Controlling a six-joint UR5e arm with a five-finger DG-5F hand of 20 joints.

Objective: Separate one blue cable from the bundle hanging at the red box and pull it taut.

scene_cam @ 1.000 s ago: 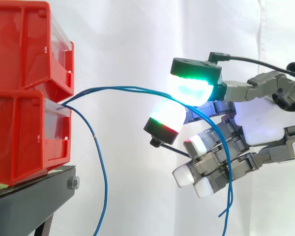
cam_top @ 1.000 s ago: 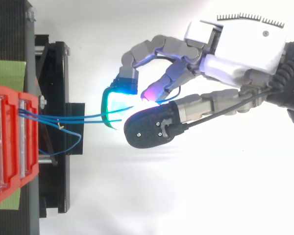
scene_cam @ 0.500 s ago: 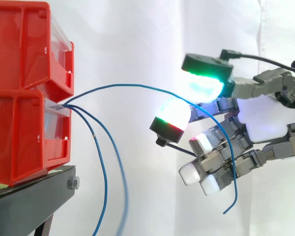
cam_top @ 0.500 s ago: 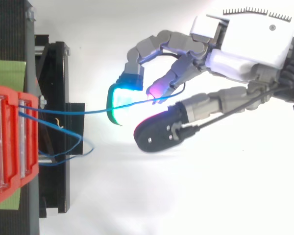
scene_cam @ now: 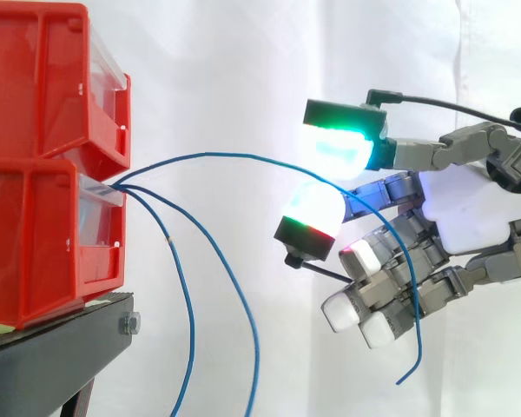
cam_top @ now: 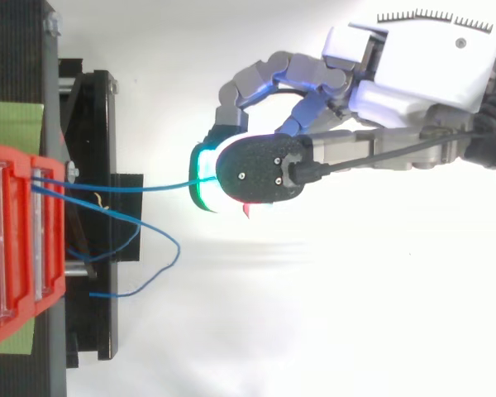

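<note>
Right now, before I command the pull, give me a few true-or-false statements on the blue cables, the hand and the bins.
1. The upper cable runs from the lower red bin to the hand and passes between its glowing pads. True.
2. That cable is pulled straight and taut. False: it arcs upward with slack.
3. Two other blue cables hang loose below the bin's front. True.
4. The upper cable's free end lies inside the top bin. False: the free end dangles below the hand.
5. The bins stand on a white shelf. False: they stand on a black stand.
</note>
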